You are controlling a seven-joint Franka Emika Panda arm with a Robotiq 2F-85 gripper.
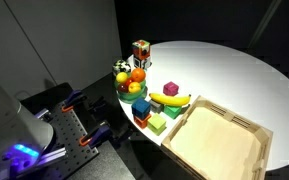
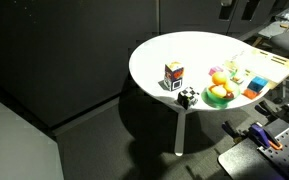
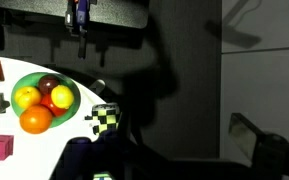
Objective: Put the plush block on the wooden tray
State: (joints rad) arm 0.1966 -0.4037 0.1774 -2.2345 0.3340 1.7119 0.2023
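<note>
The plush block [image 1: 141, 50] stands on the white round table [image 1: 224, 75], towards its far left edge, well apart from the wooden tray [image 1: 219, 140], which lies at the near right. The block is on the bare tabletop, not on the tray, and its faces are too small to read from here.

Between the two sits a green bowl [image 1: 132, 88] of fruit, with a small black-and-white checkered cube [image 1: 121, 68] just beside it near the table's rim. A banana [image 1: 171, 99] lies right of the bowl, with a pink block [image 1: 170, 88] touching or nearly touching it. Nearer are a green block [image 1: 157, 124] and what looks like a blue and red one [image 1: 142, 108], close to the tray's left corner.

The wrist view looks down on the bowl and the checkered cube at the table's edge. The end effector itself is wide open.
</note>
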